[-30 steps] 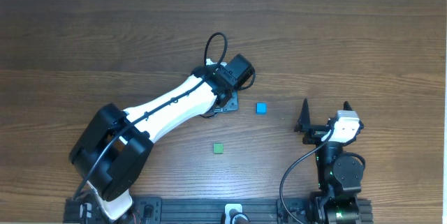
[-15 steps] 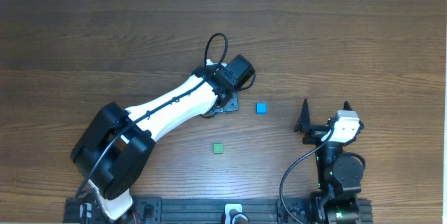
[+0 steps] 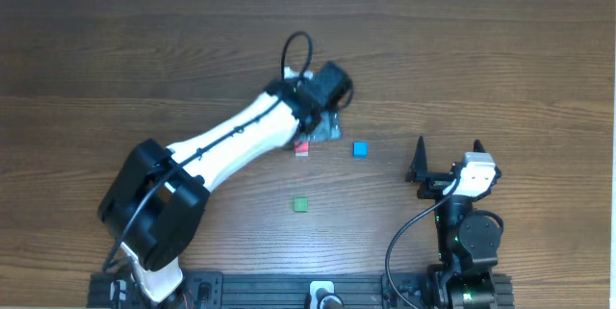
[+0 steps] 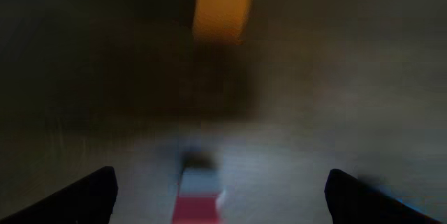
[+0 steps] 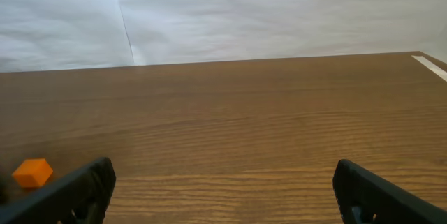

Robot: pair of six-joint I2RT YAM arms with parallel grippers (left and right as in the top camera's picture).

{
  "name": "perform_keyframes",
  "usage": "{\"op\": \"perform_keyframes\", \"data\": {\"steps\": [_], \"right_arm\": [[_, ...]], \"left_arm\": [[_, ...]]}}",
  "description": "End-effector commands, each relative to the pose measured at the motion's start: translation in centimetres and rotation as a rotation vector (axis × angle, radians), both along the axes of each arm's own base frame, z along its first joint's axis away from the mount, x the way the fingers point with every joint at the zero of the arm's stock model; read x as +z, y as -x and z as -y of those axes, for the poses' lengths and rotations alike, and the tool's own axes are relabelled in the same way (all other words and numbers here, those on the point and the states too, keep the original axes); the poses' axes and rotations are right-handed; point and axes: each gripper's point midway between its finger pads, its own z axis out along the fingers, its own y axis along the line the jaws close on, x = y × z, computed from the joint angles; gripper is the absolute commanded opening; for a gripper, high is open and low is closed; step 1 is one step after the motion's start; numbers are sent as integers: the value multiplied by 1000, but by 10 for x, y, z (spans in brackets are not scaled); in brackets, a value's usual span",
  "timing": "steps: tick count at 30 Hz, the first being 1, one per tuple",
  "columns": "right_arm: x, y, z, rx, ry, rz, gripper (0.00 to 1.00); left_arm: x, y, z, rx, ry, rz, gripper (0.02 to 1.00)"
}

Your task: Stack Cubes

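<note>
Hovering left gripper [image 4: 220, 176], fingers spread, with a red cube [image 4: 197, 208] between them.

Seen from the left wrist, the 2 fingers stand wide apart and touch neither side of the red cube, so the gripper holds nothing; an orange cube [image 4: 223, 4] lies farther off on the table [image 3: 481, 39], and both cubes look blurred. From above, this gripper sits near the middle of the table, and the red cube peeks out just beside it, apart from a blue cube [image 3: 360, 149] to its right. A green cube [image 3: 301, 205] lies nearer the arm bases, well apart from the other 2. The right gripper [image 3: 449, 160] sits close to its own base, right of the blue cube, its 2 fingers open on nothing. Its wrist view shows the orange cube on the wood and a white wall [image 5: 279, 15] behind.
</note>
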Motion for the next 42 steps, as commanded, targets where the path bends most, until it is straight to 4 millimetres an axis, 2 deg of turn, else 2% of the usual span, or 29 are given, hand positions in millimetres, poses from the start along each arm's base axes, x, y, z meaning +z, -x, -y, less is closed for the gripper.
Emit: {"op": "perform_keyframes", "data": {"steps": [1, 4, 6, 13, 16, 37, 42], "right_arm": [[-2, 0, 1, -1, 1, 0, 993], [-2, 0, 1, -2, 1, 0, 993], [-2, 0, 1, -1, 1, 0, 993], [-2, 0, 1, -1, 1, 0, 993], [-2, 0, 1, -2, 1, -1, 991], [-2, 0, 1, -2, 1, -1, 991], [-2, 0, 1, -2, 1, -1, 991]], "left_arm": [[38, -73, -7, 27, 18, 124, 934], [30, -93, -11, 41, 4, 116, 906], [20, -98, -13, 43, -9, 104, 882], [-14, -98, -17, 23, -52, 46, 842], [-27, -93, -12, -8, -42, 6, 831], [-52, -84, 0, -82, -35, -50, 779], [-58, -82, -1, -83, -41, -65, 739]]}}
